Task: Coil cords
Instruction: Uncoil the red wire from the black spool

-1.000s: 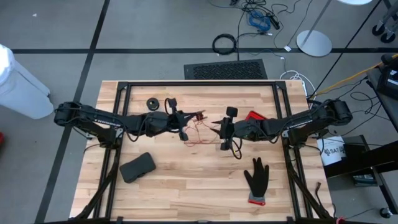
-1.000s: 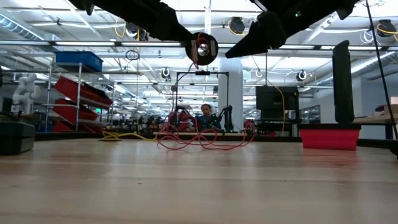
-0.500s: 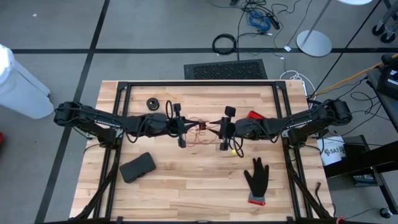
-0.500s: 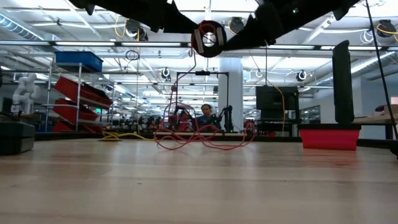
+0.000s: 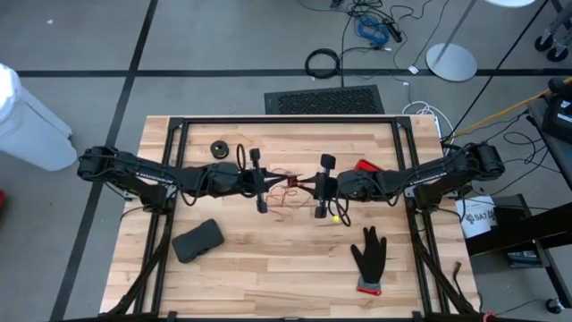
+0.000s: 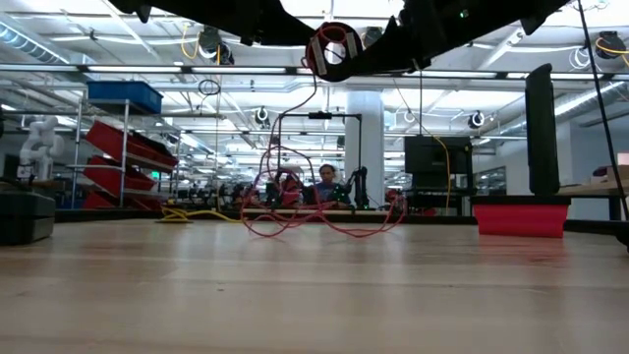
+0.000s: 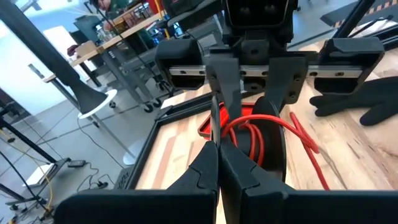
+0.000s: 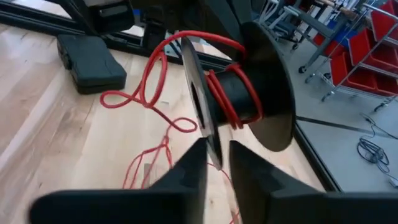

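Observation:
A small black spool [image 8: 245, 93] with a few turns of red cord [image 8: 227, 102] on its core hangs high over the table's middle, also in the low view [image 6: 334, 44]. My right gripper [image 8: 217, 163] is closing on it. My left gripper [image 7: 219, 163] faces it from the left and is shut on the rim of its flange. The rest of the cord lies as a loose tangle [image 6: 314, 211] on the table below [image 5: 286, 195]. A second black spool [image 5: 219, 148] lies flat at the far left. I cannot make out the yellow-tan cord. My left gripper pinches the rim of the spool's flange [image 7: 215, 134] between its shut fingertips. The fingers come level from the table's left. The cord beyond hangs slack down to the tangle. My right gripper, still closing, has the rim of the spool's near flange [image 8: 199, 127] between its two fingers, coming level from the table's right. The spool is lifted clear, its axis about level.
A black case [image 5: 197, 240] lies near left, a black glove [image 5: 368, 255] near right, a red object [image 5: 366, 167] by the right arm. A small yellow bit [image 5: 335, 217] lies under the right gripper. Bare wood lies along the near edge.
My left gripper has turned from a tilt to square with my right gripper. The spool has risen a little in the low view. A strand of red cord has been drawn up from the tangle, which stays on the table.

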Motion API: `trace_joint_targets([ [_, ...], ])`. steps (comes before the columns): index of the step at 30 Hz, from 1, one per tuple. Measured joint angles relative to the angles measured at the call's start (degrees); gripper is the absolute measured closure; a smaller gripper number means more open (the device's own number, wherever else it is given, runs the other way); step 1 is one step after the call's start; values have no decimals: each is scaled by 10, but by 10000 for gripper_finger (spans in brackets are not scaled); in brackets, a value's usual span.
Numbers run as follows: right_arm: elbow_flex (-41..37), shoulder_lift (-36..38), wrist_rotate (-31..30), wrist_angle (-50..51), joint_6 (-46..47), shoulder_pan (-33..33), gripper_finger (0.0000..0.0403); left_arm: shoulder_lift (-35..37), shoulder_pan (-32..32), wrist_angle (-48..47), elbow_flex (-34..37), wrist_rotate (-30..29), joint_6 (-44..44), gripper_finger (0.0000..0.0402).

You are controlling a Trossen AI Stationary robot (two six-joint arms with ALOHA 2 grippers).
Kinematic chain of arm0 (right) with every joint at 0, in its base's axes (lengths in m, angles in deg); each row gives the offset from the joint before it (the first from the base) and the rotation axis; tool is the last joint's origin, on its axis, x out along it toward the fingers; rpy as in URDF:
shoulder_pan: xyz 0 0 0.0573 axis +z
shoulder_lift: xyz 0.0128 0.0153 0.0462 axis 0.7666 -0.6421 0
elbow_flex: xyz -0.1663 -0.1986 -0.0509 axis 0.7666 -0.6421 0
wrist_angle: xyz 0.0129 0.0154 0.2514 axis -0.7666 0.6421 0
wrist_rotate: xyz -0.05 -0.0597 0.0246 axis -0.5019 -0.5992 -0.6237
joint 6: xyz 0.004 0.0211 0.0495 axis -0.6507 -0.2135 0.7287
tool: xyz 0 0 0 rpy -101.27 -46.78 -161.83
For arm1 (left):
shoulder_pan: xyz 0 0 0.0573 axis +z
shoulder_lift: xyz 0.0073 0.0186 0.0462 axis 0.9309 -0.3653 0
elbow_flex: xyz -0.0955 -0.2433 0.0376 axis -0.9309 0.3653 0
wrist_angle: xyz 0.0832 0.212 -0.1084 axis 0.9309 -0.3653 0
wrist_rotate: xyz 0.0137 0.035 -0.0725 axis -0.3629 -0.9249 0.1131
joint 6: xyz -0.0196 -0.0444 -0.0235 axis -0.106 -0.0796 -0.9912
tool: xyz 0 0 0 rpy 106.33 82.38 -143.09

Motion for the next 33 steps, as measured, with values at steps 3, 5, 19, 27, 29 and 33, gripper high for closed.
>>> trace_joint_targets([
  [3, 0, 0, 2, 1, -12, 0, 396, 0, 0, -2, 0, 0, 0, 401],
  [5, 0, 0, 3, 3, -14, 0, 399, 0, 0, -6, 0, 0, -1, 401],
  [19, 0, 4, -9, 148, -61, -19, 403, -1, 0, -179, 0, -5, -78, 318],
  [27, 0, 4, -2, 148, -79, -17, 402, -1, 0, -111, 0, -19, -89, 311],
  [29, 0, 4, 1, 144, -82, -17, 402, -1, 0, -84, 0, -8, -89, 311],
  [33, 0, 4, 41, 121, -93, -17, 402, -7, 1, -44, 0, 35, -89, 310],
])
